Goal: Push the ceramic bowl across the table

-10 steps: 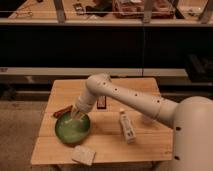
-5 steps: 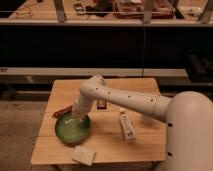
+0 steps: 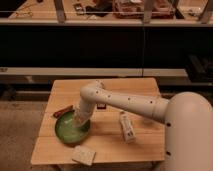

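Ceramic bowl (image 3: 65,131) was found near tabletop's (image 3: 140,145) left edge; gripper (image 3: 80,120) was seen inside it, toward its right side; grip state could not be told.

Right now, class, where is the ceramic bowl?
In the camera view, the ceramic bowl sits on the table's left part, gripper reaching into it, a pale block in front.

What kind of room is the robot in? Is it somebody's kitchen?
Probably not a kitchen; more likely a robot test lab or office. A wooden table stands before a dark barrier, with cluttered surfaces beyond. The gripper is down in the green ceramic bowl.
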`<state>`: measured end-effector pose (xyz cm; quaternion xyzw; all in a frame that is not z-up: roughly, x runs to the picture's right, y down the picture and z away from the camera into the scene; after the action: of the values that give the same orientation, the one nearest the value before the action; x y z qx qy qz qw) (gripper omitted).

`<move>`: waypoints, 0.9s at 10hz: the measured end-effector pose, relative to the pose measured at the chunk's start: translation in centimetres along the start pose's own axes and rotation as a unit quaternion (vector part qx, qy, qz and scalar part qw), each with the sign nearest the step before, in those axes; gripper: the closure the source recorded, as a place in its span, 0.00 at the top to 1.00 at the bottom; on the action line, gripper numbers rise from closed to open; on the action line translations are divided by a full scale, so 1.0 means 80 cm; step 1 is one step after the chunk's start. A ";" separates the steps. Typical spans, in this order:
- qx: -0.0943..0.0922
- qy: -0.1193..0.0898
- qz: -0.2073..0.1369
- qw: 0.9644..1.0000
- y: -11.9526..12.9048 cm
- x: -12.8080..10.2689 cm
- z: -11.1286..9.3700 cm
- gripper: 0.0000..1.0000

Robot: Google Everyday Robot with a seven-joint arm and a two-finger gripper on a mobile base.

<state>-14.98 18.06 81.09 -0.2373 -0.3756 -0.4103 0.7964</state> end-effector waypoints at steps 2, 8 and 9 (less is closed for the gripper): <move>0.000 -0.009 0.010 1.000 0.004 0.006 0.009 0.00; 0.009 -0.005 0.027 1.000 -0.002 0.040 0.015 0.00; 0.006 0.003 0.028 1.000 -0.004 0.051 0.014 0.00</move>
<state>-14.14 16.75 85.01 -0.2415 -0.3694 -0.3860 0.8101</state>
